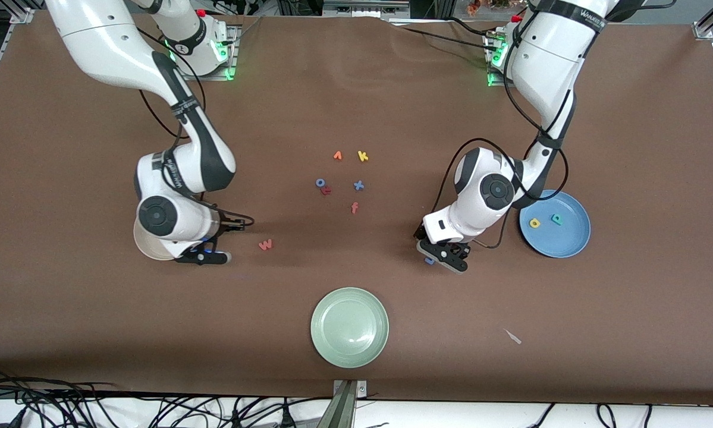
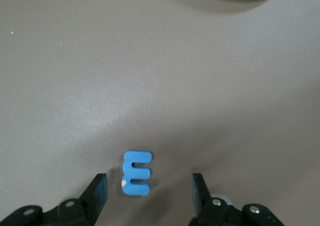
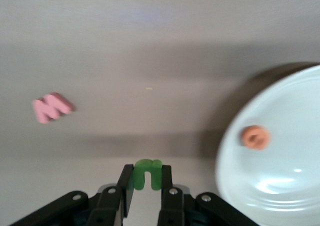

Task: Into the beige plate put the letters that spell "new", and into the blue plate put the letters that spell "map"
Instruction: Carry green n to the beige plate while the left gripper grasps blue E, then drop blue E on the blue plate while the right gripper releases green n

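The blue m (image 2: 136, 173) lies flat on the table between the fingers of my left gripper (image 2: 148, 190), which is open and touches it on neither side; in the front view this gripper (image 1: 442, 257) is low beside the blue plate (image 1: 561, 244). That plate holds the yellow a (image 1: 534, 223) and teal p (image 1: 556, 219). My right gripper (image 3: 147, 169) is shut on the green n (image 3: 147, 178), just off the rim of the beige plate (image 3: 280, 186), where the orange e (image 3: 256, 137) lies. The pinkish w (image 1: 265, 244) lies on the table nearby.
A pale green plate (image 1: 349, 327) sits near the front edge. Mid-table lie an orange v (image 1: 338, 156), yellow k (image 1: 363, 156), blue o (image 1: 320, 183), blue x (image 1: 358, 185) and red-orange f (image 1: 354, 207). A small scrap (image 1: 513, 336) lies toward the left arm's end.
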`<state>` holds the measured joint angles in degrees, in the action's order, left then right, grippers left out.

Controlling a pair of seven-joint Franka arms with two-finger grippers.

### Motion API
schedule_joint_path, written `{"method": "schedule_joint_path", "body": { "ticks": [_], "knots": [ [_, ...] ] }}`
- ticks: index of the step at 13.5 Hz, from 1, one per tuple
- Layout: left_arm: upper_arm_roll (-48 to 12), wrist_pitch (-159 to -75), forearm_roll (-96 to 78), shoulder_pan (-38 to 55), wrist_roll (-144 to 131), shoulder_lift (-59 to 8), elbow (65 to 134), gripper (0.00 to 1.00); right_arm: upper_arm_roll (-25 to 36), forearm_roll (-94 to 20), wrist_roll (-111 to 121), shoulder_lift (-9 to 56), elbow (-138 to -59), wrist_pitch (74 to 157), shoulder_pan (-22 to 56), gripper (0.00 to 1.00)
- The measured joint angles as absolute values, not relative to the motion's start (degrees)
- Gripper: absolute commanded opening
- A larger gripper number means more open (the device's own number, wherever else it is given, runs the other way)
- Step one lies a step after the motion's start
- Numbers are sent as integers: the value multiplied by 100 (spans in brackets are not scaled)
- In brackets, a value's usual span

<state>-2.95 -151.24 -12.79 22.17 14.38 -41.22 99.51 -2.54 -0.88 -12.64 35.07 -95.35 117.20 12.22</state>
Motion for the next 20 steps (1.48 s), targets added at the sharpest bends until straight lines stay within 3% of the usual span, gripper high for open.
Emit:
{"method": "schedule_joint_path", "body": {
  "ticks": [1,5,8,9,14,15,16,17,20],
  "knots": [
    [-271,-15159,-1279,2235,1442,-4169,9935,63,-145,-88,-994,3472,-9535,11670,1217,16],
    [-228,-15186,-1279,2282,1446,-4229,9917,39,220,-88,16,3355,-9562,11605,1217,16],
    [-224,-15189,-1279,2287,1448,-4239,9907,31,514,-88,646,3176,-9804,11710,1214,16],
    [-222,-15189,-1279,2287,1449,-4240,9903,23,611,-88,832,3099,-9940,11807,1213,16],
    [-196,-15192,-1279,2278,1447,-4191,9843,20,816,-88,1423,2739,-11158,13253,1209,21],
    [-164,-15169,-1279,2250,1442,-4122,9855,20,816,-88,1506,2668,-11431,13604,1212,39],
    [-127,-15083,-1279,2179,1441,-4003,9904,20,816,-88,1595,2603,-11655,13877,1213,90],
    [-102,-14917,-1279,2045,1441,-3821,10015,20,816,-88,1645,2555,-11796,14024,1213,100],
    [-73,-14241,-1278,1401,1656,-2927,10791,20,816,-88,1690,2425,-11798,14058,1217,100]
  ]
}}
